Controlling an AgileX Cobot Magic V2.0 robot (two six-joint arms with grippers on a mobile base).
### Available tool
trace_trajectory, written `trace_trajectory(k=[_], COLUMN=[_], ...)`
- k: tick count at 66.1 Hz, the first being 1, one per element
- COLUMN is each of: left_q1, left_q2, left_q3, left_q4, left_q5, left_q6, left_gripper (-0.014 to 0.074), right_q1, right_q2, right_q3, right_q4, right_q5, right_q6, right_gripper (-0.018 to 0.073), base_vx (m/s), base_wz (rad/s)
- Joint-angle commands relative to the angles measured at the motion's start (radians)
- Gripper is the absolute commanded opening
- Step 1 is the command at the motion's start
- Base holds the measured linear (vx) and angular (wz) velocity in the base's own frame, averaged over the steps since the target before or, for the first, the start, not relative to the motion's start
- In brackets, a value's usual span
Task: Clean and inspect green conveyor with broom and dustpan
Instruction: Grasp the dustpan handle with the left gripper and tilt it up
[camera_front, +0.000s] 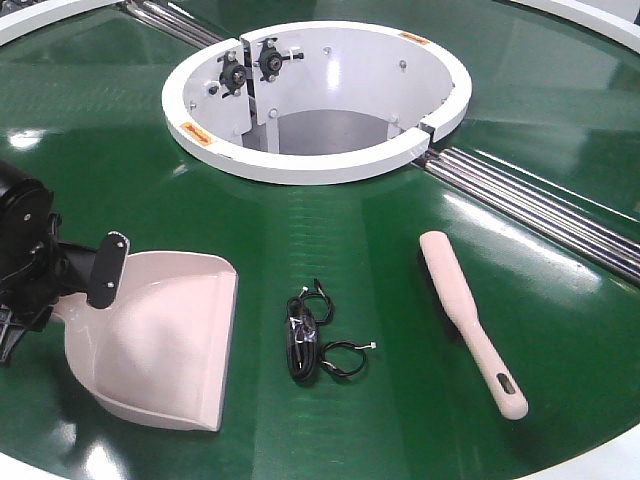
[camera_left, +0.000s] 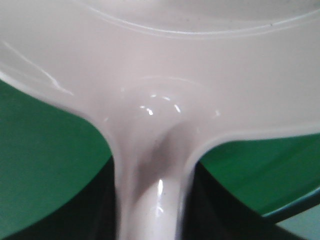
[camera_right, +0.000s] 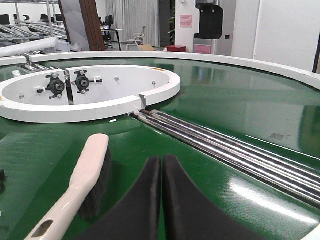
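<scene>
Glossy scoop-shaped dustpan (camera_front: 170, 350), seemingly clamped by left gripper (camera_front: 100, 272); right gripper (camera_right: 162, 167) closed beside bristled broom (camera_right: 90, 165).

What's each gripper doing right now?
Left gripper: closed on the dustpan handle.
Right gripper: closed, empty, broom beside it.

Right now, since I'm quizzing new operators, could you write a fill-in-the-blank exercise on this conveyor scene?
1. The left gripper holds the ___ by its handle.
2. The broom lies untouched on the green ___.
3. The right gripper is empty and ___.
4. Between the two tools lies a tangled black ___.
Missing words: dustpan; conveyor; shut; cable.
</scene>
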Motion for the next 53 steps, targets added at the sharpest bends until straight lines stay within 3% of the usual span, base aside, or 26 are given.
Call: trace_trajectory(k=[1, 15, 26, 39, 53], left_q1=[-0.041, -0.105, -0.111, -0.111, -0.111], left_q2=[-0.05, -0.05, -0.05, -0.047, -0.047], left_q3=[-0.029, -0.029, -0.034, -0.139, -0.189], left_q4=[0.016, 0.014, 0.013, -0.069, -0.066], left_q5=[0.01, 0.012, 0.05, 0.111, 0.166], left_q6=[0.0, -0.038, -0.07, -0.071, -0.071], left_gripper=[0.0, 0.0, 0.0, 0.0, 0.0], right_q1=[0.001, 0.001, 0.001, 0.001, 0.001], right_q2=[-0.011, -0.011, -0.011, -0.011, -0.011], right_q3=[0.003, 0.003, 0.003, 0.003, 0.003], right_q4=[-0.004, -0.004, -0.004, -0.004, -0.004], right_q5=[-0.07, -0.07, -0.07, -0.07, -0.07], right_q6=[-0.003, -0.003, -0.003, -0.003, -0.003], right_gripper=[-0.0008, -0.0008, -0.0008, -0.0008, -0.0008], base_vx=[0.0, 0.0, 0.0, 0.0, 0.0], base_wz=[0.0, 0.0, 0.0, 0.0, 0.0])
